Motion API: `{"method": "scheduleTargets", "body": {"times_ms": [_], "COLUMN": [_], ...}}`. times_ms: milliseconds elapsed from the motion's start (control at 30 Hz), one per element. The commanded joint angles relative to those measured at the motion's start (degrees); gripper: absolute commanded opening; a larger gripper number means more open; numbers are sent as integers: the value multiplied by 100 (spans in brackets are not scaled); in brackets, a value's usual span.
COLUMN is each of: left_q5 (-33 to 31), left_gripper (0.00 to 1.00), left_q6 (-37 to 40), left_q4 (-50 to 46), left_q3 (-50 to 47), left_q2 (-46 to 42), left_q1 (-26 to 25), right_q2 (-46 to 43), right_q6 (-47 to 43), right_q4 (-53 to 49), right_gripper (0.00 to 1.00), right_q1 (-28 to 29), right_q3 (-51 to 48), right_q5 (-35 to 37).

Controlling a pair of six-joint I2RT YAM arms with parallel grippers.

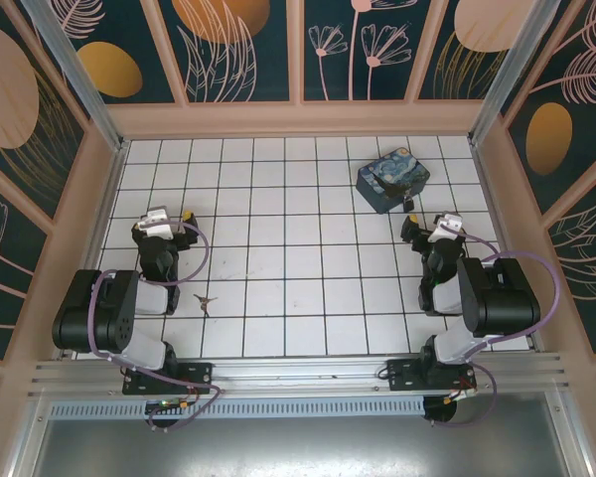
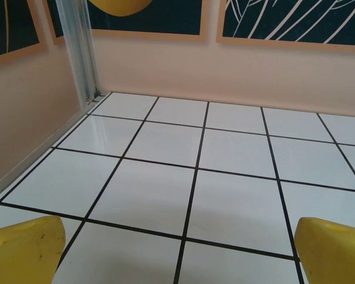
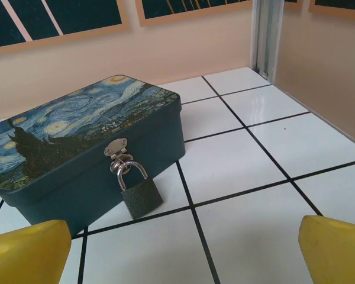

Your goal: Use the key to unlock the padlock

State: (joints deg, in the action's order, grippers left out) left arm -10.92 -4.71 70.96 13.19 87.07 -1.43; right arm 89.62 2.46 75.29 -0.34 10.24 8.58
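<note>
The padlock, dark with a silvery shackle, hangs from the hasp of a blue swirl-painted box and rests on the tiles. My right gripper stands open just in front of it, its yellow fingertips wide apart with nothing between them. From above, the padlock sits at the box's near side, just beyond the right gripper. The small dark key lies on the floor near the left arm's base. My left gripper is open over bare tiles, beyond the key, and holds nothing.
Peach walls with dark painted panels enclose the white tiled floor. A metal corner post stands ahead of the left gripper. The arm bases sit on the rail at the near edge.
</note>
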Motion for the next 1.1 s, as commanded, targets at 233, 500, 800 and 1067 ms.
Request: {"method": "scheduleTargets", "body": {"times_ms": [233,500,800,1067], "left_q5": [147,160,166,-59], "left_gripper": [99,99,99,99], "left_q6": [56,40,37,-178], "left_q4": [222,199,208,-834], "left_q3": [17,33,26,438], "left_q2": [-3,3,-5,-415], "left_q1": [20,29,38,143], "right_q2": [-17,-16,-15,-1153], "right_q6": [63,35,-114,132], "right_q4": [301,299,126,-1847], "right_gripper": [99,99,99,99], "right_q1": [-25,-29,-47,-38], "right_q3": [84,88,182,791], "right_q5": [94,-14,-478,145]}}
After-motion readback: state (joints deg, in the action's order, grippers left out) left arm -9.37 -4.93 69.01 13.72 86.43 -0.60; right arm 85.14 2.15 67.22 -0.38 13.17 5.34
